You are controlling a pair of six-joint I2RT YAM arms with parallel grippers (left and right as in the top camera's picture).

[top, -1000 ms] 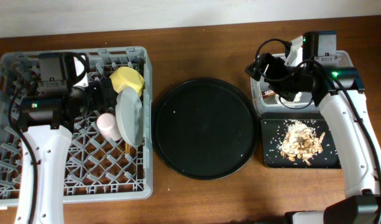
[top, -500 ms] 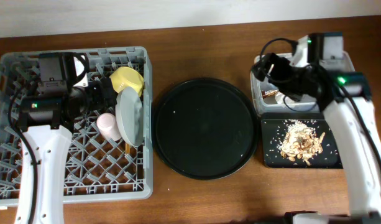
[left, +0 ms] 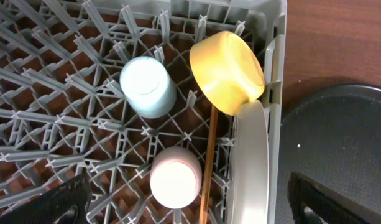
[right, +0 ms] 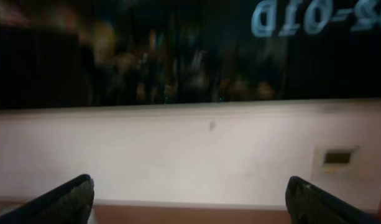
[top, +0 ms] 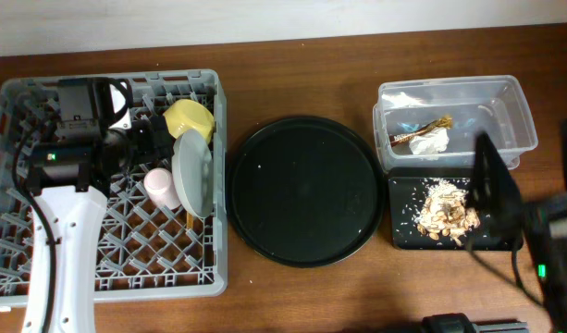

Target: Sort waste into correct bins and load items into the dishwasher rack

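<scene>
Bottom right, overhead: the right arm (top: 501, 199) is a blur, cut by the frame edge, hiding the right end of the black tray (top: 401, 235). The right gripper (right: 189, 185) is spread wide, empty; its cam shows wall and dark glass. Loose food scraps (top: 445, 211) sit in that tray; napkin (top: 431, 141) + gold wrapper (top: 437, 123) in the clear tub (top: 507, 96) above. The left gripper (left: 187, 186) is spread, empty over the rack (left: 47, 99): pink cup (left: 173, 180), chopsticks (left: 210, 152), plate (left: 250, 165), then blue cup (left: 146, 86), yellow bowl (left: 227, 71), all loaded. The round tray (top: 301, 190) is bare. Looks abt done.

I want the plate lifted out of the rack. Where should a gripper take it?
Probably its upper rim, from above: the plate stands nearly on edge against the wall of the rack, the yellow bowl and chopsticks crowding its other side, so only that rim is free.
</scene>
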